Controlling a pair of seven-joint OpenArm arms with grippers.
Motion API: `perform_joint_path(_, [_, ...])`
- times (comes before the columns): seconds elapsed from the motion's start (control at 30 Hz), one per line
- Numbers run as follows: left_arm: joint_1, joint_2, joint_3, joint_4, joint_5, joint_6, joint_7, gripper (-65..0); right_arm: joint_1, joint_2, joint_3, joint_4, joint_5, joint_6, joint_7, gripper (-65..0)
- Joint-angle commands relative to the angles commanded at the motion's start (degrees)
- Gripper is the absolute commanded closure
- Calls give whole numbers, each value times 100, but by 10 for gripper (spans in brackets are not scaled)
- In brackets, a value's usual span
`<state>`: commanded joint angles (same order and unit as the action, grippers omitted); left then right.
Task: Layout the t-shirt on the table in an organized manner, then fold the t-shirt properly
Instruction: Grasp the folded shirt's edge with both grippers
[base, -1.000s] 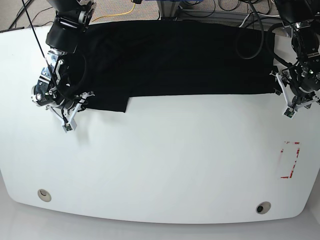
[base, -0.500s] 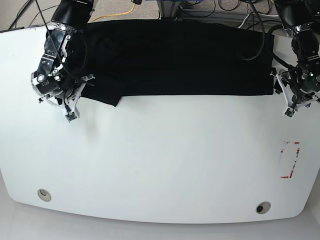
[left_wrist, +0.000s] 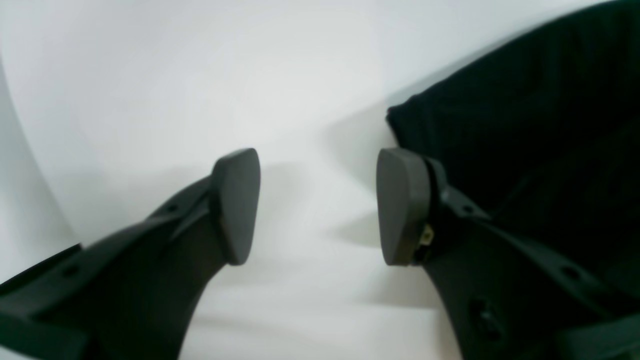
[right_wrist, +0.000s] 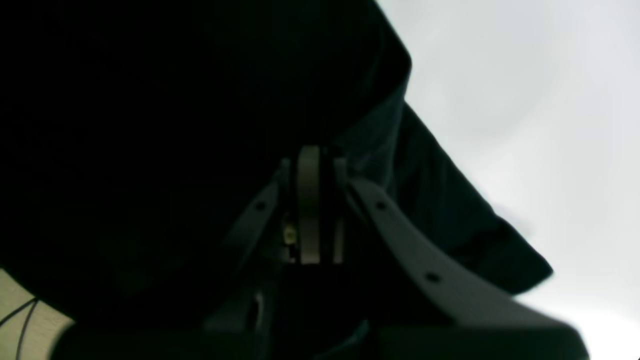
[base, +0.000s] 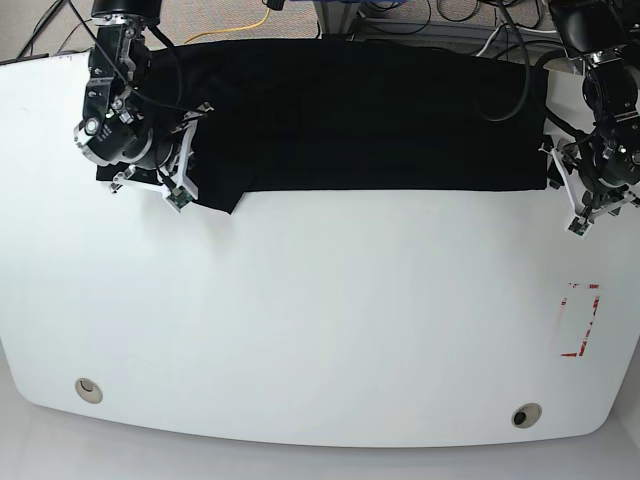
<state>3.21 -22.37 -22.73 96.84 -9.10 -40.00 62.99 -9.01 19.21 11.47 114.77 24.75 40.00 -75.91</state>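
The black t-shirt (base: 370, 120) lies spread in a wide band along the far side of the white table (base: 320, 330). My right gripper (base: 178, 188) is over its left end. In the right wrist view this gripper (right_wrist: 310, 165) is shut, with dark t-shirt (right_wrist: 430, 200) fabric pinched at its tips and draped around them. My left gripper (base: 590, 205) sits just off the shirt's right edge. Its fingers (left_wrist: 235, 205) stand open above bare table (left_wrist: 200, 75), and the t-shirt (left_wrist: 525, 100) corner lies beside the right finger.
A red dashed rectangle (base: 580, 320) marks the table's right side. Two round grey grommets (base: 89, 390) (base: 526, 414) sit near the front edge. Cables (base: 260, 20) run on the floor behind the table.
My right arm moved up and inward from the bare table onto the shirt's left end. The shirt's lower left flap shifted left and back. The left arm barely moved.
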Motion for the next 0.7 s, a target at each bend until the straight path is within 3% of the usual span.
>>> perform_joint_path(0.23, [0,0,0,0,0,0,0,-344,-9,404,-44,0,264,0,0,0])
perform_joint_path(0.7, [0,0,0,0,0,0,-9,-344,-677,1626,-53,9,2259,0,-9,0])
